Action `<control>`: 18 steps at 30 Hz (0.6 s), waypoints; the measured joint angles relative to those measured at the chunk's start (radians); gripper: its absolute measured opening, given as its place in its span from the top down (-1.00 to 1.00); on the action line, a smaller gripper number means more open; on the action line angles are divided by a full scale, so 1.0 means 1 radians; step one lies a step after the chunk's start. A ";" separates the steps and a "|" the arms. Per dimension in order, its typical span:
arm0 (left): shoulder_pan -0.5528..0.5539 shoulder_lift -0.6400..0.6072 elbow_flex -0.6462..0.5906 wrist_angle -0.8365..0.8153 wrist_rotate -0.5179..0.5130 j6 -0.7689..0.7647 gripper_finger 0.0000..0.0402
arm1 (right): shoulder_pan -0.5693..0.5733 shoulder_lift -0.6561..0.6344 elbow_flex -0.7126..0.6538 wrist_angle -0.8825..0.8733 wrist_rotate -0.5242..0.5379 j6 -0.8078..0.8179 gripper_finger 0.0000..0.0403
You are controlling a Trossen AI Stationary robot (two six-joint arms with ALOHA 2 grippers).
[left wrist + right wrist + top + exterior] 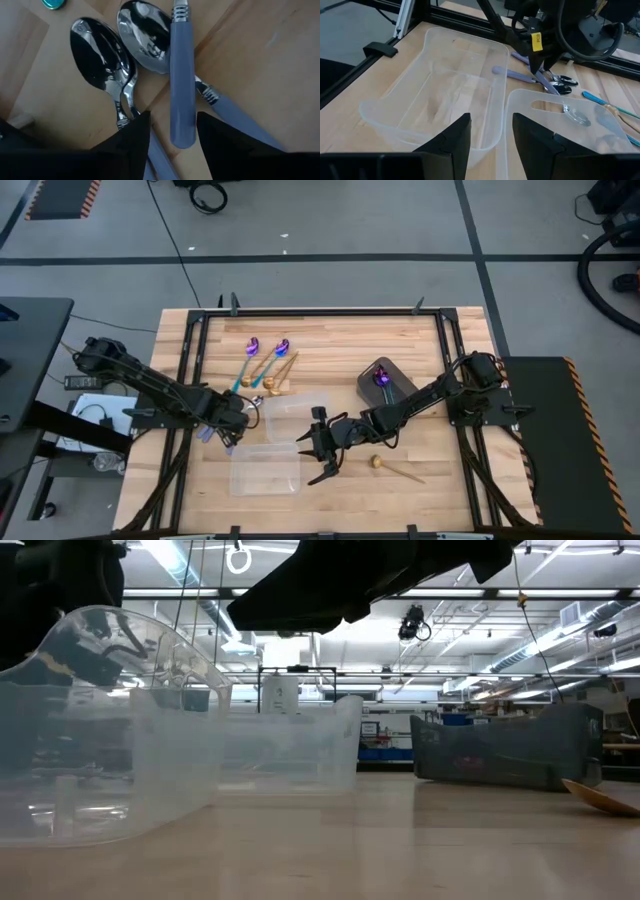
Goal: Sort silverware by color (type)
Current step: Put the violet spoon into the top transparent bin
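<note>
My left gripper [226,426] is low over the table, left of the clear trays. It is open, and its fingers [135,142] stand on either side of the free end of a lavender-handled silver spoon [182,90]. Three more silver spoons [100,55] lie beside that one on the wood. Purple-blue and gold spoons [268,365] lie toward the far edge. One purple spoon [381,377] lies in the dark grey tray [398,387]. A single gold spoon [378,463] lies near the right arm. My right gripper [314,446] is open above the clear trays [440,105].
Two clear plastic trays [292,416] [265,470] sit in the table's middle between the grippers. In the low view they fill the left side [110,740], with the dark grey tray [510,755] on the right. Black frame rails [190,360] run along the table's sides.
</note>
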 joint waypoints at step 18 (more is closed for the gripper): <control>0.001 -0.002 -0.067 0.106 0.026 -0.007 0.56 | 0.000 0.000 0.000 0.002 0.000 0.000 0.23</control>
